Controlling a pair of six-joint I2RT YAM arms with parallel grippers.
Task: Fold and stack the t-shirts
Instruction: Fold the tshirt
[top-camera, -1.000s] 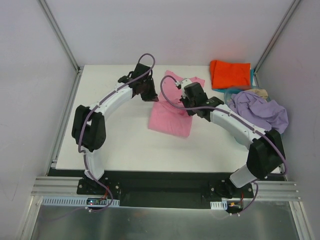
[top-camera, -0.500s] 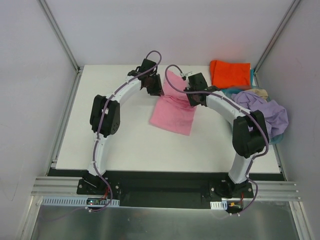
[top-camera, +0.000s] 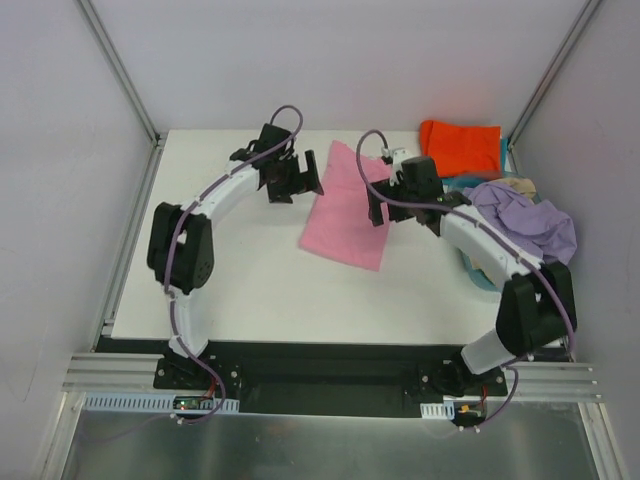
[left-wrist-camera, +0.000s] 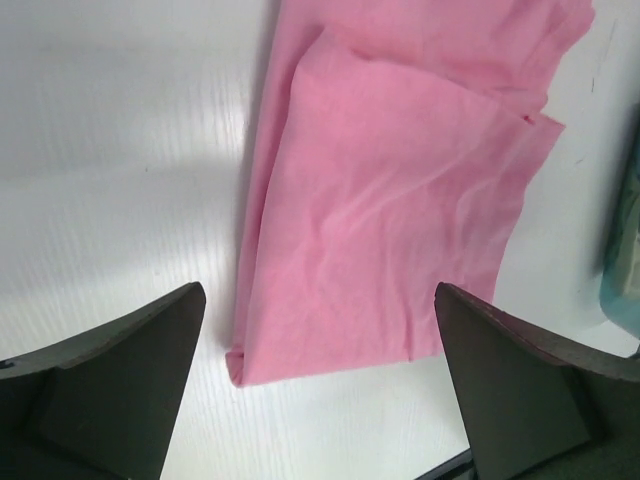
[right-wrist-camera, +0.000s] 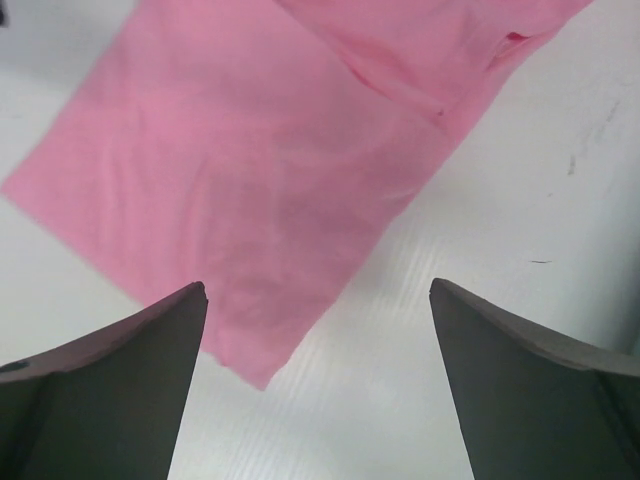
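The pink t-shirt (top-camera: 345, 215) lies flat on the white table (top-camera: 240, 270), folded into a long strip that runs from the back toward the front. In the left wrist view the pink t-shirt (left-wrist-camera: 400, 220) shows a doubled layer and a folded near corner. My left gripper (top-camera: 305, 180) hovers open just left of its far end, nothing between the fingers (left-wrist-camera: 130, 380). My right gripper (top-camera: 377, 205) hovers open at the strip's right edge, above the pink cloth (right-wrist-camera: 250, 180), also empty. A folded orange-red t-shirt (top-camera: 460, 148) lies at the back right.
A crumpled lavender t-shirt (top-camera: 525, 222) and a bit of beige cloth (top-camera: 515, 185) sit heaped in the light blue basket (top-camera: 478, 272) by the right wall. Teal cloth (top-camera: 501, 152) shows beside the orange-red one. Metal frame posts flank the table.
Both grippers went from shut to open and let go of the pink t-shirt. It now lies as a longer flat strip, and both grippers have stayed about where they were.
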